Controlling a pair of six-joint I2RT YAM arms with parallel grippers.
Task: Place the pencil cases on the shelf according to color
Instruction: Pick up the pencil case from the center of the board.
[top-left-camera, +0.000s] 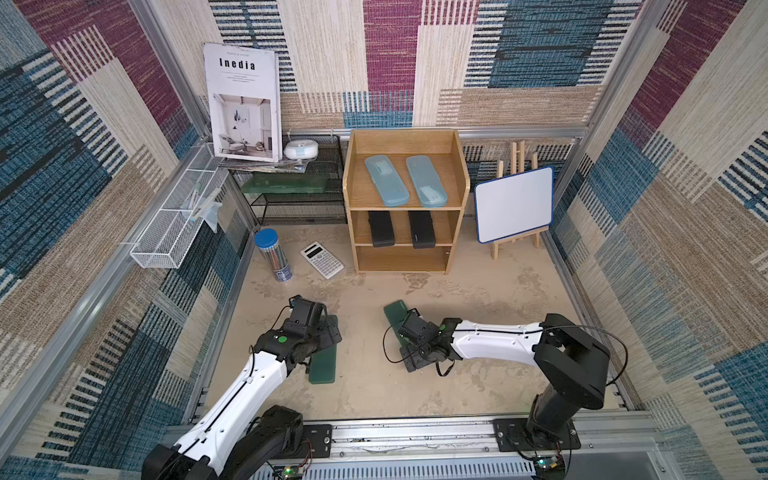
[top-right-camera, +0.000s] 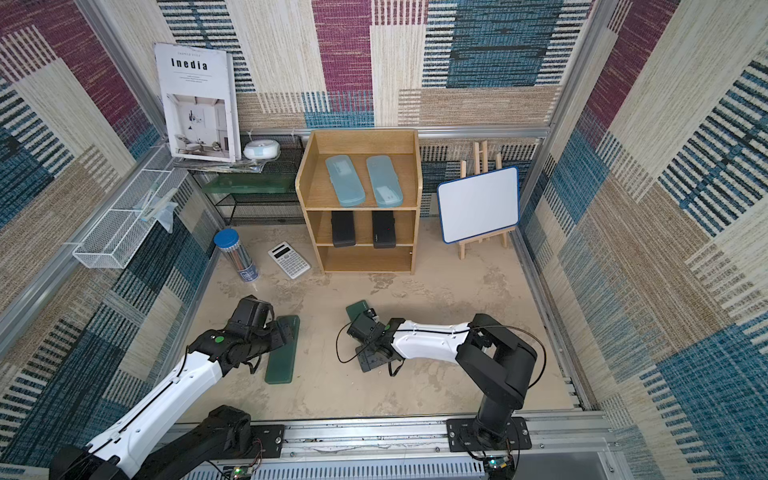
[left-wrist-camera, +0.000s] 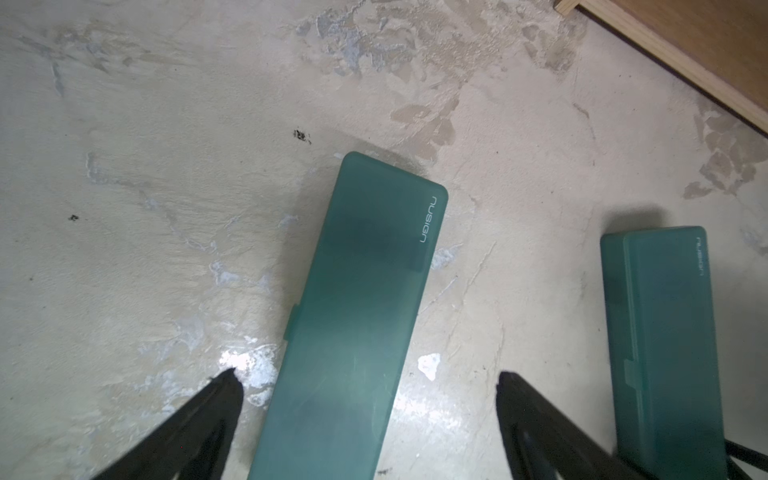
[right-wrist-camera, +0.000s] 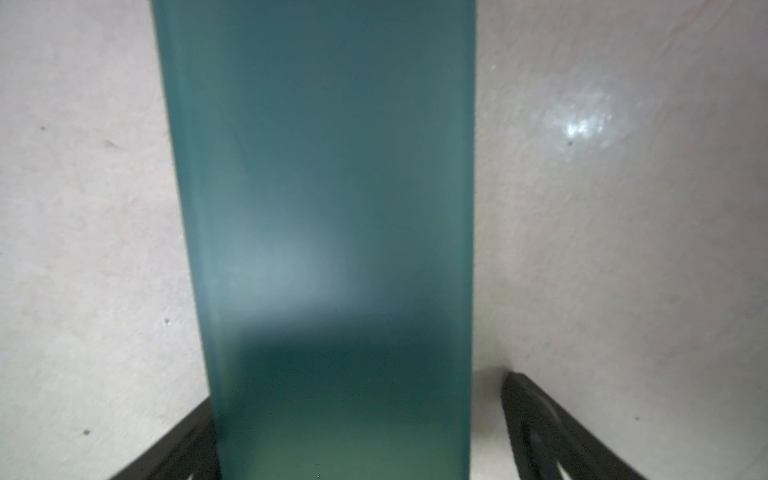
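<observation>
Closest to the lens, filling the right wrist view, is the right green case (right-wrist-camera: 324, 166), lying flat on the desk (right-wrist-camera: 623, 249); the right hand (right-wrist-camera: 357, 390) straddles it with its jaws spread wide; one finger stands clear of the case's long edge, with bare desk between them; the opposite finger meets the other edge, and I cannot tell whether it touches; nothing is gripped.

Seen from the left wrist, the left hand (left-wrist-camera: 368, 374) is also spread wide, over the left green case (left-wrist-camera: 357, 311); a finger stands on either side, each apart from the case; this hand holds nothing.

Both top views show the two green cases flat on the desk in front of the shelf (top-left-camera: 464, 178), well apart from it and from each other; each has its own arm's hand above it.

On the shelf's top tier two light blue cases (top-left-camera: 384, 180) lie side by side; on the middle tier two black cases (top-left-camera: 381, 228) lie side by side; a white calculator (top-left-camera: 322, 259) rests on the desk just left of the shelf.
</observation>
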